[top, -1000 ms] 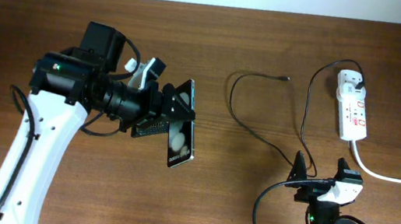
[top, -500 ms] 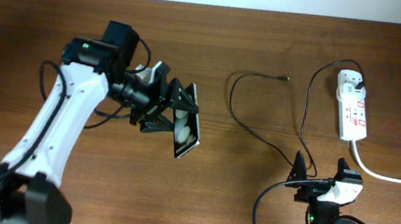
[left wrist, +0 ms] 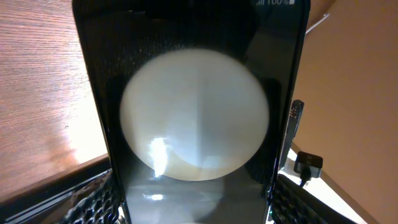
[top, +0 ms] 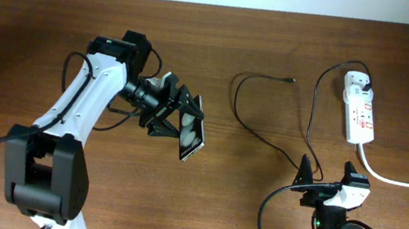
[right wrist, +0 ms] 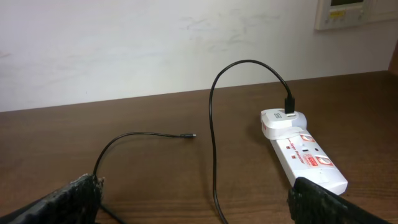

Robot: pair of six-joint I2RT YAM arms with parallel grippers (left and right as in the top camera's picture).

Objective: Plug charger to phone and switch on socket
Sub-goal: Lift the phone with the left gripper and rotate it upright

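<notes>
Overhead, we see the left pincer (top: 174, 118) pinching the phone (top: 193, 134) by its edges, tilted above the desk (top: 215, 212). Its glossy body could slip. The charger (top: 254, 133) lies loose, well apart from the phone, its adapter in the socket (top: 360, 112).

In the left wrist view, the phone (left wrist: 196, 124) fills the frame between the pads (left wrist: 93, 202).

In the right wrist view, the right pincer (right wrist: 199, 196) is spread and empty. A clumsy grab could flick the thin connector tip (right wrist: 193, 135) away.

Holds the phone (top: 191, 138) in the left claw (top: 176, 118) well left of the socket (top: 362, 119), charger (top: 359, 86) plugged into that socket's far end, tip loose on the bench (top: 281, 29) leftward, right claw (top: 329, 180) just below.
</notes>
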